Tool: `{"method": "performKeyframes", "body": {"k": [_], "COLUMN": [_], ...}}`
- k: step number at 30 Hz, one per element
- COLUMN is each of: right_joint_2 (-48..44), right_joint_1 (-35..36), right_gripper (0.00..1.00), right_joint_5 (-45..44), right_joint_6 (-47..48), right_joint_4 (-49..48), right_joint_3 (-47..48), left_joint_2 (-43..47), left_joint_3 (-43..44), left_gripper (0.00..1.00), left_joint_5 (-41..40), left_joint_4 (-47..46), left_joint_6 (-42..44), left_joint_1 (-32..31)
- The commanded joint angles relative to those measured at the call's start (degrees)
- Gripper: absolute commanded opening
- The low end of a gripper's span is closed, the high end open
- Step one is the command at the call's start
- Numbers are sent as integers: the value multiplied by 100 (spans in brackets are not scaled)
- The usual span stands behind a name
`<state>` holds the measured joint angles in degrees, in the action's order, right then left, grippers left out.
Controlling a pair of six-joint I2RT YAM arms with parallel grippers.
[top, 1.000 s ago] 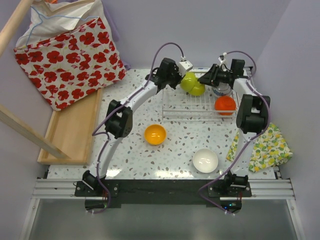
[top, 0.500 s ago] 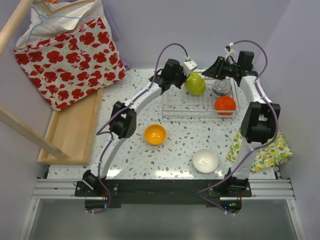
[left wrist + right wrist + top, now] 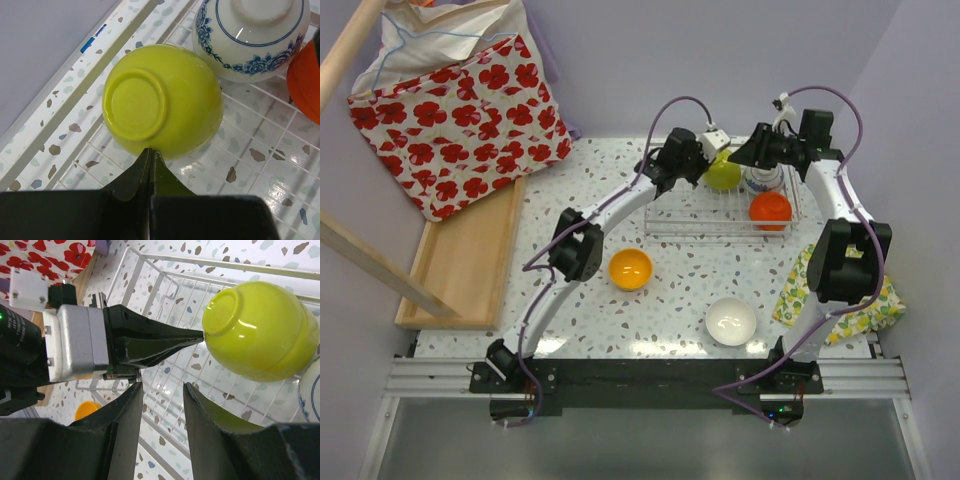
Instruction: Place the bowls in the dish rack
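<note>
My left tool [image 3: 151, 150] is closed to a single point. Its tips touch the lime green bowl [image 3: 165, 97], I judge to nudge it into place rather than grip it. The bowl lies tipped over in the dish rack [image 3: 260, 167], at the back of the counter [image 3: 590, 180], just right of centre. My right tool [image 3: 162, 386] hangs beside it, jaws apart and empty. The orange-yellow bowl [image 3: 630, 268] and the white bowl [image 3: 731, 320] sit unloaded nearer the front edge.

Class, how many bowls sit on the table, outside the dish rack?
2: the orange-yellow bowl in the middle of the table, and the white bowl nearer the front edge, to its right.
</note>
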<state>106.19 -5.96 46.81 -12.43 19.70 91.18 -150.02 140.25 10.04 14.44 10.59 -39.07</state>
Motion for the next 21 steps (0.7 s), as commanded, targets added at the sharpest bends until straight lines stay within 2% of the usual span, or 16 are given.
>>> {"method": "performKeyframes", "body": {"k": [1,3,4,5,6,11,14,17,21], "right_joint_2": [-345,-345,-293,-249,-196,172,428,613,955], "right_joint_1": [-37,-37,-37,-37,-29,-11,138,366,726], "right_gripper": [43,41,37,27,22,2,0,0,0], "right_joint_5": [-163,-285,-312,-330,-330,-461,-821,-1076,-1515], "right_joint_6": [346,425,469,504,574,206,3,74,240], "right_joint_4": [130,148,165,209,227,-176,-213,-117,77], "right_joint_3": [-82,-74,-48,-13,92,286,541,848,1305], "left_joint_2": [121,244,323,411,612,1421,1922,2651,3319], "left_joint_3": [424,495,486,460,382,-470,-1199,-2681,-3547], "left_gripper": [0,0,0,0,0,0,0,0,0], "left_joint_5": [-169,-292,-292,-301,-327,-415,-424,-494,-661], "left_joint_4": [-266,-179,-143,-38,23,261,306,-18,-38], "left_joint_6": [-127,-145,-197,-224,-259,-488,-418,-303,-250], "left_joint_1": [57,66,92,119,145,417,523,558,567]}}
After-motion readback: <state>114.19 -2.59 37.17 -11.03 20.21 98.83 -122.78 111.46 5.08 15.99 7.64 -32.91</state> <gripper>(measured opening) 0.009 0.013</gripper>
